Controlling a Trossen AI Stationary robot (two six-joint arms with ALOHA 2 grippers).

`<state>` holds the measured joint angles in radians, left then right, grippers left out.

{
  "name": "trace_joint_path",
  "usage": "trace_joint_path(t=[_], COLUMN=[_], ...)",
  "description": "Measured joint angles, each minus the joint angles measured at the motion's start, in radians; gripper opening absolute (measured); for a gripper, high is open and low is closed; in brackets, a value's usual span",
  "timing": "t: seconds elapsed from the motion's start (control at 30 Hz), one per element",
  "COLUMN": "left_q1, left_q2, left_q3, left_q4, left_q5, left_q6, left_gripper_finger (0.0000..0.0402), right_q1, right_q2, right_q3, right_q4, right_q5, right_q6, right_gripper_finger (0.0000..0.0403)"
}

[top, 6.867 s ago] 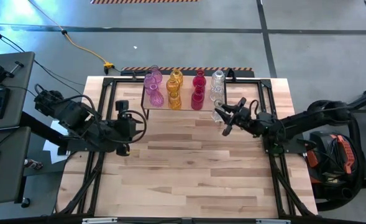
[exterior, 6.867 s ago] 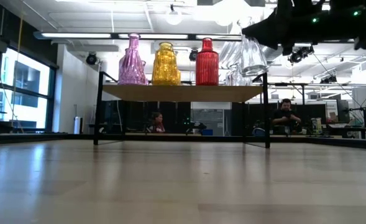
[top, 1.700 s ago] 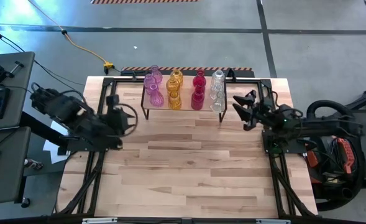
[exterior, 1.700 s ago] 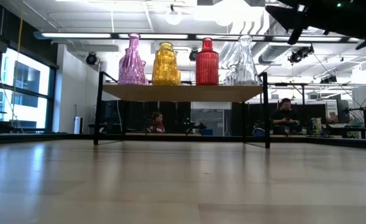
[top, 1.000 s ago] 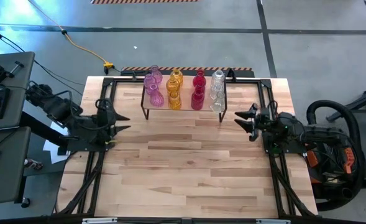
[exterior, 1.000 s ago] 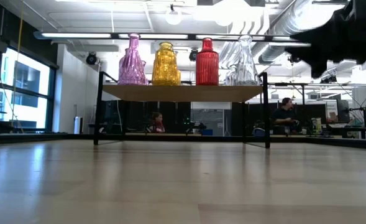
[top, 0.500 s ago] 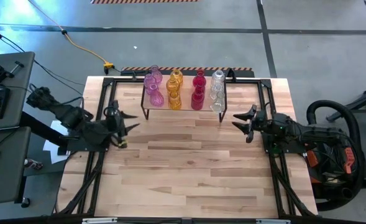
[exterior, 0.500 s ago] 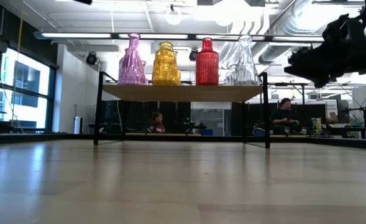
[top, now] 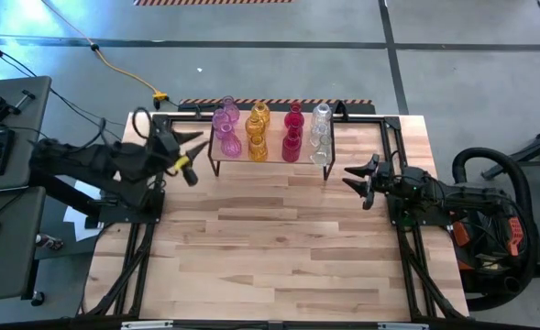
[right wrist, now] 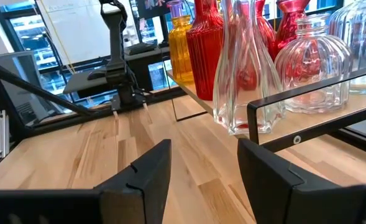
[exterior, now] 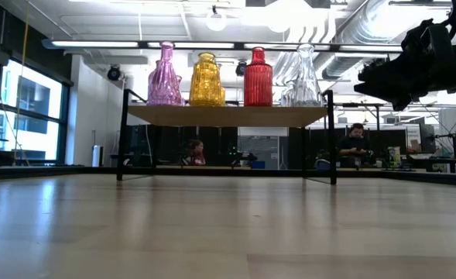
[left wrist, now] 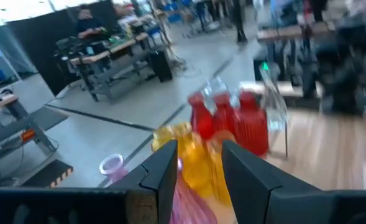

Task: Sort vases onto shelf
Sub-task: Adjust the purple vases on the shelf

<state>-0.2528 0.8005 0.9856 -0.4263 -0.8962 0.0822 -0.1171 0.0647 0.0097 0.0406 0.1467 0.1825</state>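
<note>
Glass vases [top: 271, 131], thin-walled and slippery, stand in colour rows on the shelf [exterior: 228, 115], just ahead of both parted, empty jaws. We judge them light but fragile, so the right gripper [top: 359, 177] or left gripper [top: 189, 148] should pinch a narrow neck gently.

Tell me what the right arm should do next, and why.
Probably stay at rest. The vases all stand on the shelf in colour rows, none on the tabletop, and the right gripper hangs empty, jaws open, beside the shelf.
</note>
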Motion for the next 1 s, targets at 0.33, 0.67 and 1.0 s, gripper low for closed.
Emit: trace_joint_path(t=[0.33,0.67,1.0], left_q1=[0.090,0.184,0.170], left_q2=[0.023,0.162,0.265], left_q3=[0.012,0.011,0.011], left_q4=[0.197,0.192,0.194], left_q5=[0.003,-0.042,-0.132], left_q6=[0.000,-0.266,-0.411], left_gripper_finger=[0.0117,0.0117,0.0117], right_q1=[0.000,0.000,0.000], right_q2=[0.000,0.000,0.000], right_q3=[0.000,-0.001,-0.001], right_q4=[0.000,0.000,0.000], right_q5=[0.000,0.000,0.000], right_q6=[0.000,0.000,0.000], right_gripper_finger=[0.0170,0.0170,0.0170])
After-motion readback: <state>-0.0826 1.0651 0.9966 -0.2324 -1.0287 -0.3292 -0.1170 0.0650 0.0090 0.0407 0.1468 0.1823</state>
